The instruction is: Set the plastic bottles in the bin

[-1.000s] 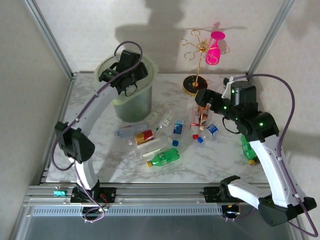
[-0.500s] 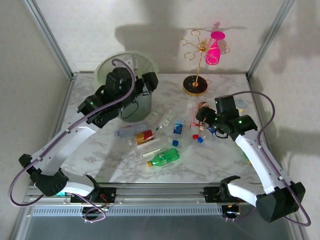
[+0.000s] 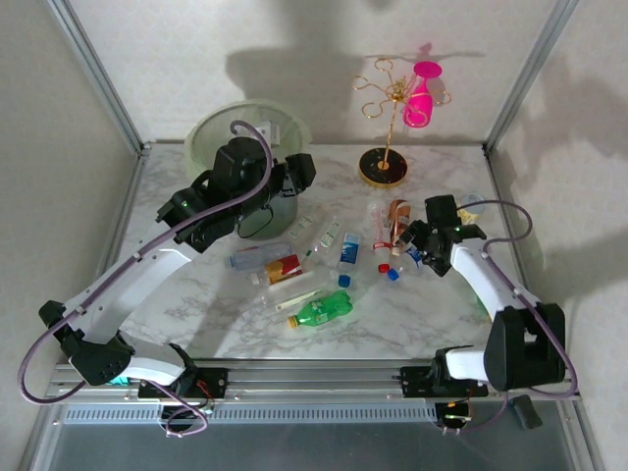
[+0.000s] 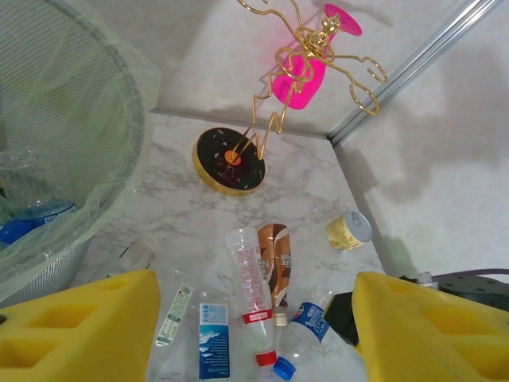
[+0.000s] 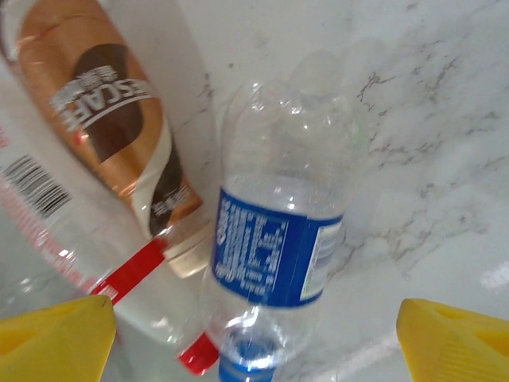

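Right fingers [image 5: 52,338] spread, straddling blue-label bottle [image 5: 278,255] lying on counter [image 5: 445,159], lined up for a pinch | left fingers [image 4: 79,334] spread, empty, beside bin [image 3: 211,132] at upper left | other bottles [image 3: 294,267] scattered mid-frame, not yet binned

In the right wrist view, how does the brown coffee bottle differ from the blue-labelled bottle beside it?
The brown coffee bottle is wrapped in an opaque brown sleeve; the blue-labelled bottle is clear with a blue band. The coffee bottle's cap end is pale, the other's cap blue. Both lie on the marble table.
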Robot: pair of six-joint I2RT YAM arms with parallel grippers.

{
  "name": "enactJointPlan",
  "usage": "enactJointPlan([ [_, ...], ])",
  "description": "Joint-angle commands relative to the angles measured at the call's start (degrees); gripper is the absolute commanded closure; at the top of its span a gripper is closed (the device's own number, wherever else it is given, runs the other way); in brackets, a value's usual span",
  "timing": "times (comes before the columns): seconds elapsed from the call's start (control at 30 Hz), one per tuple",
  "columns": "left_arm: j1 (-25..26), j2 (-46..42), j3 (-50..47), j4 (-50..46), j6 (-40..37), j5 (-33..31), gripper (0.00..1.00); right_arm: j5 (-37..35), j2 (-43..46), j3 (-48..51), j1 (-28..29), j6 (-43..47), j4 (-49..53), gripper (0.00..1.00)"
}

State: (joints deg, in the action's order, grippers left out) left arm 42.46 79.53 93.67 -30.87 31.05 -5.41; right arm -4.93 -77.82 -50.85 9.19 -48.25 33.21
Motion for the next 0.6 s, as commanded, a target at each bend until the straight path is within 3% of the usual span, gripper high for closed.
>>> enactJointPlan([
  [0.0,0.37,-0.69,2.03,-0.72,-0.79,1.45,0.35,-0.29,-4.09,1.47,-1.24,0.78,-4.15,0.08],
  [0.23,0.35,0.45,2.7,-1.17,-1.23,2.3,0.36,6.46,-6.83,4.53,-4.99,2.8,-12.69,0.13],
  [0.4,0.35,0.94,2.44,-0.76,-1.08,2.5,0.35,6.52,-9.29,4.18,-5.76,3.64,-13.05,0.19],
  [0.57,0.37,1.85,2.81,-0.33,-0.86,2.84,0.36,5.61,-9.29,4.8,-6.45,3.33,-12.97,0.31],
])
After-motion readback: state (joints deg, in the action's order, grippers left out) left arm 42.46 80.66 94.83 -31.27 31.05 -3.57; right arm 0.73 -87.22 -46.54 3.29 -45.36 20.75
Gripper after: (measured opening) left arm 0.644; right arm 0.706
